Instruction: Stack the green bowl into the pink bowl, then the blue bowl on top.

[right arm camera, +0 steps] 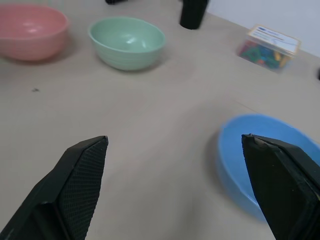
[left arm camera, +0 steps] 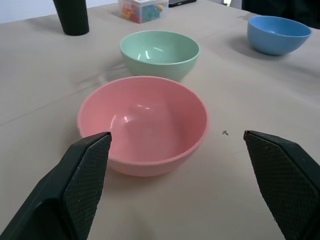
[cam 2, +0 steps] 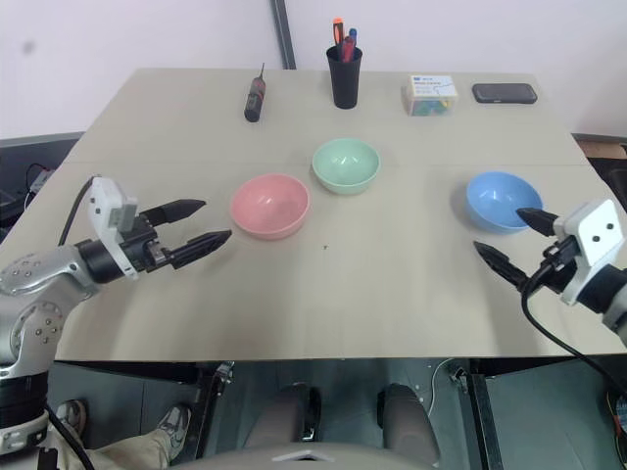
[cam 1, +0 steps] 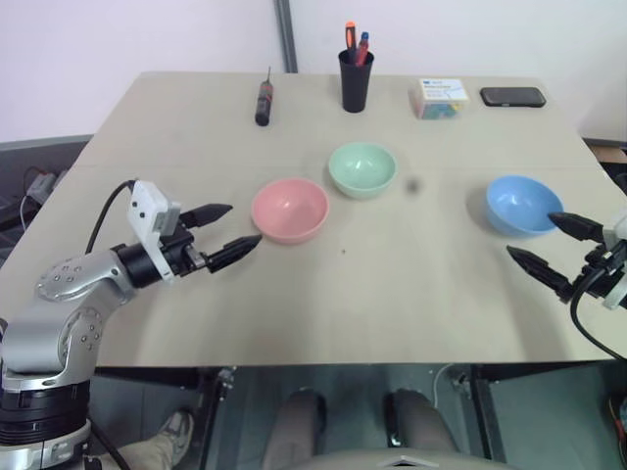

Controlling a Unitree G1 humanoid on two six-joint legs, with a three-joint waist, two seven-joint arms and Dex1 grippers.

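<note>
On a beige table, a small smooth mint-green bowl (cam 1: 362,168) sits empty just behind a salmon-pink bowl (cam 1: 290,209), with a sky-blue bowl (cam 1: 524,204) well apart to the right. The left gripper (cam 1: 226,232) hovers spread and empty beside the pink bowl; the right gripper (cam 2: 511,241) — equally spread, empty — waits near the blue one. Nothing is stacked, so the green bowl is probably first: pinch its near rim, lift clear, lower it centred into the pink bowl — releasing only once seated.

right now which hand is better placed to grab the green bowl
Left, likely. The left hand is open beside the smooth pink bowl, nearer the small round mint-green bowl; the right hand sits by the sky-blue bowl.
</note>
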